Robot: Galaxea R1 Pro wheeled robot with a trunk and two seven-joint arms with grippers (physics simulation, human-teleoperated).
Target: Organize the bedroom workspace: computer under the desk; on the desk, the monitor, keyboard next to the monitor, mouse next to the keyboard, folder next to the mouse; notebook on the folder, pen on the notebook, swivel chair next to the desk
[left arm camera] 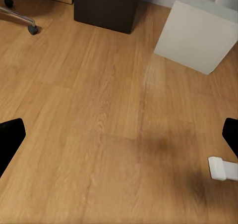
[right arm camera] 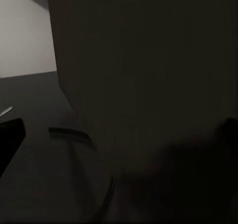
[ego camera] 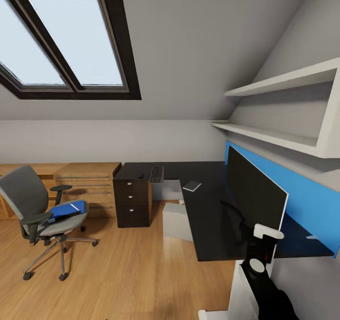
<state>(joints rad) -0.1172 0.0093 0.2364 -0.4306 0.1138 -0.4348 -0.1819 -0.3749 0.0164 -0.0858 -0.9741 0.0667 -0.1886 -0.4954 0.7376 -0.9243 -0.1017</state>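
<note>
On desk [ego camera: 208, 216]: monitor [ego camera: 252, 192], keyboard [ego camera: 156, 173], notebook [ego camera: 192, 186], mouse [ego camera: 140, 176] already placed. Under desk: computer [ego camera: 175, 221]. Apart from desk: swivel chair [ego camera: 35, 211], carrying folder [ego camera: 66, 210]; both pending. Left gripper [left arm camera: 119, 140] spread, empty, above floor. Right gripper [right arm camera: 119, 140] spread near monitor.

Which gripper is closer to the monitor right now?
Right. The right gripper is over the desk, right up against the monitor. The left gripper hangs open over bare floor near the computer.
</note>
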